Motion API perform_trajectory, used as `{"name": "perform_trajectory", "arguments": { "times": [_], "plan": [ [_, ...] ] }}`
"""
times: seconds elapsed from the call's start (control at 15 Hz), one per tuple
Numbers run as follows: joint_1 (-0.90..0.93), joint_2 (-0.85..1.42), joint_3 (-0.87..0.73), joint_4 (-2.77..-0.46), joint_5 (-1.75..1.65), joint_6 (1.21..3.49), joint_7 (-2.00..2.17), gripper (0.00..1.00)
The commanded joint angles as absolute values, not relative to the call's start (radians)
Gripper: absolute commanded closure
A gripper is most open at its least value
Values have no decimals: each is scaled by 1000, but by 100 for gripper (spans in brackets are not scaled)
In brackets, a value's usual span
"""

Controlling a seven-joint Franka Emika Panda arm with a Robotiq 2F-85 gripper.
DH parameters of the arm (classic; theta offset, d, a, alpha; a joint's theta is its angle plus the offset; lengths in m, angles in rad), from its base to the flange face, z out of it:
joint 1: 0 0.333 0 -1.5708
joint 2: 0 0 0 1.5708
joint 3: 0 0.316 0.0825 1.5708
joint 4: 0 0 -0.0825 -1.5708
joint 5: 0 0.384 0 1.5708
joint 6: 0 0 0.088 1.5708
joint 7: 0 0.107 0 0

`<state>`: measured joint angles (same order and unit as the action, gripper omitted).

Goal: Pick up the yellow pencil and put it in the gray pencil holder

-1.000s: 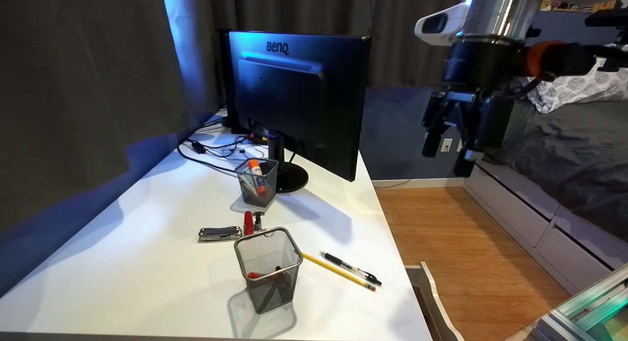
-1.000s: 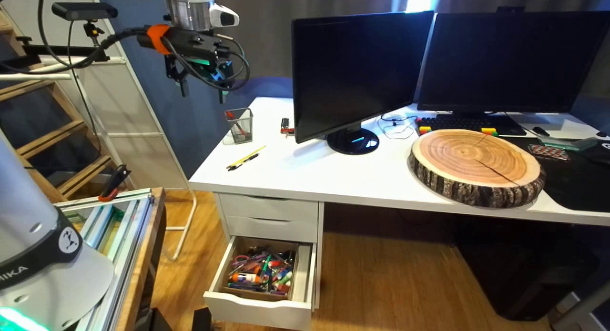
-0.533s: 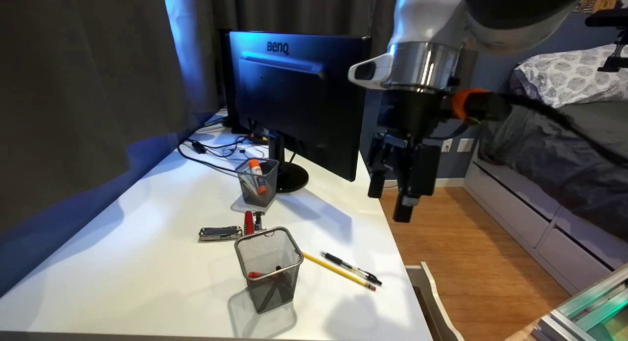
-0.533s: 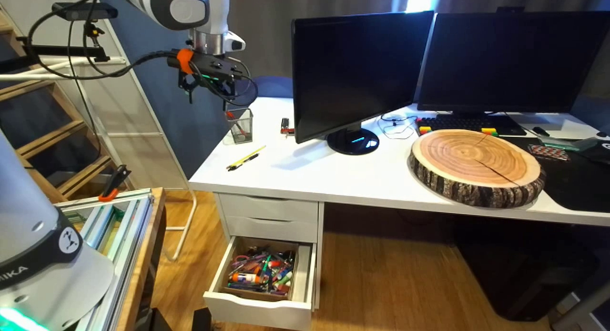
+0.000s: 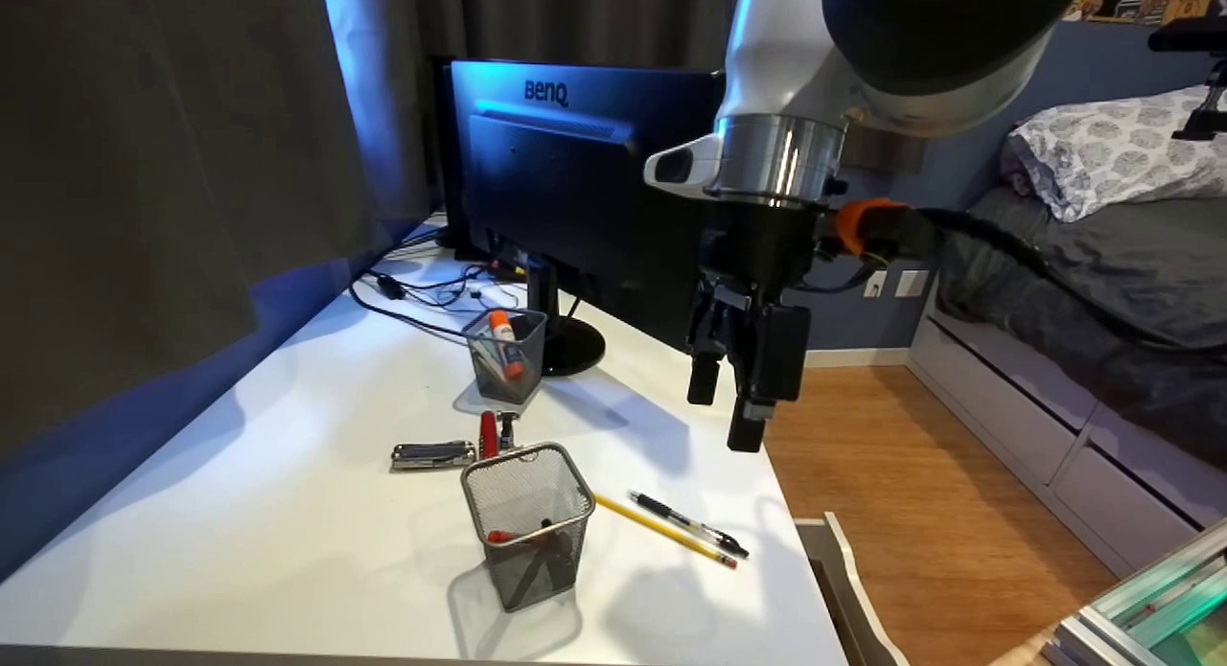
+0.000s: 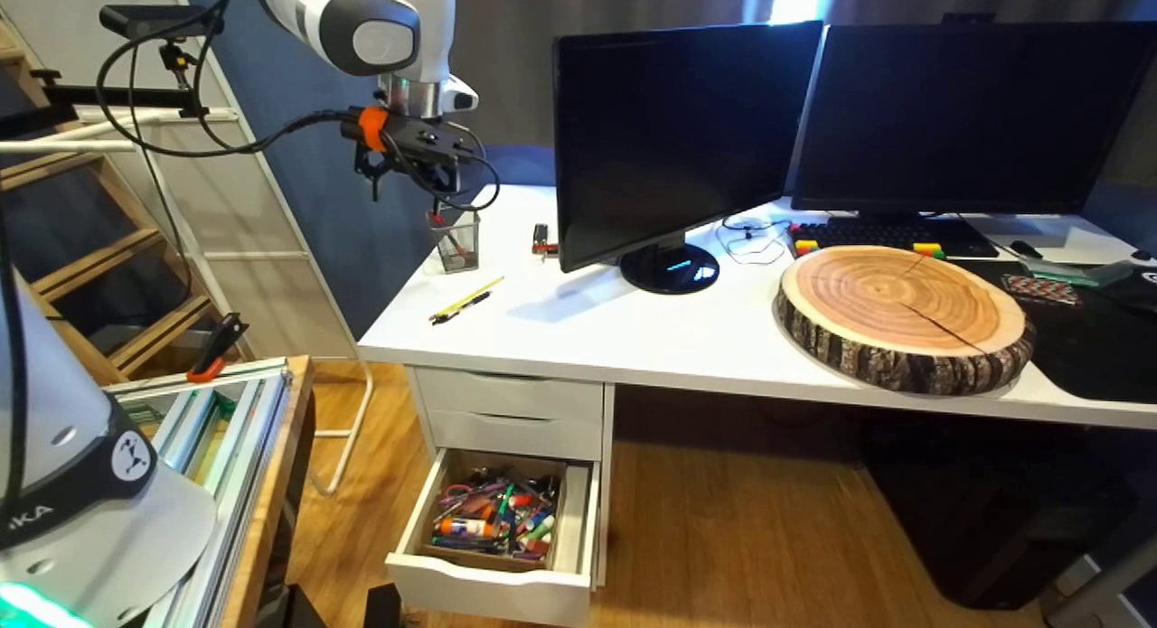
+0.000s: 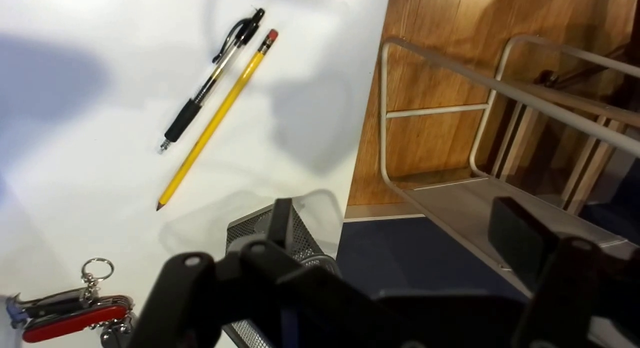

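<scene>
The yellow pencil point(image 5: 663, 528) lies flat on the white desk beside the black pen in both exterior views point(image 6: 465, 297). In the wrist view the pencil point(image 7: 217, 118) shows whole, eraser end up, dark tip lower left. The gray pencil holder point(image 5: 567, 551) stands upright near the pencil's tip, with a red item and a dark item inside; it also shows in an exterior view point(image 6: 467, 256). In the wrist view the holder point(image 7: 305, 238) is partly hidden behind a finger. My gripper point(image 5: 725, 409) is open and empty, high above the desk; it also shows in the wrist view point(image 7: 400, 225).
The black pen point(image 5: 685, 522) lies alongside the pencil. A red pocket knife point(image 5: 489, 436) and a silver multi-tool point(image 5: 433, 455) lie behind the holder. A smaller mesh cup point(image 5: 489, 383) stands by the monitor point(image 5: 594, 187). An open drawer point(image 6: 493, 587) juts out below the desk point(image 6: 578, 339).
The arm has swung in over the desk's edge, and my gripper has come lower and closer to the pencil and holder. It stays open. The objects on the desk have not moved.
</scene>
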<state>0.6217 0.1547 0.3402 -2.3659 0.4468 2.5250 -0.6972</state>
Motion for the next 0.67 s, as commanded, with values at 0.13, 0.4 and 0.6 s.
{"name": "perform_trajectory", "arguments": {
  "times": [0.13, 0.4, 0.6],
  "plan": [
    [552, 238, 434, -2371, 345, 2722, -635, 0],
    [536, 342, 445, -2366, 175, 2892, -564, 0],
    [543, 409, 410, -2342, 11, 2928, -463, 0]
  ]
}}
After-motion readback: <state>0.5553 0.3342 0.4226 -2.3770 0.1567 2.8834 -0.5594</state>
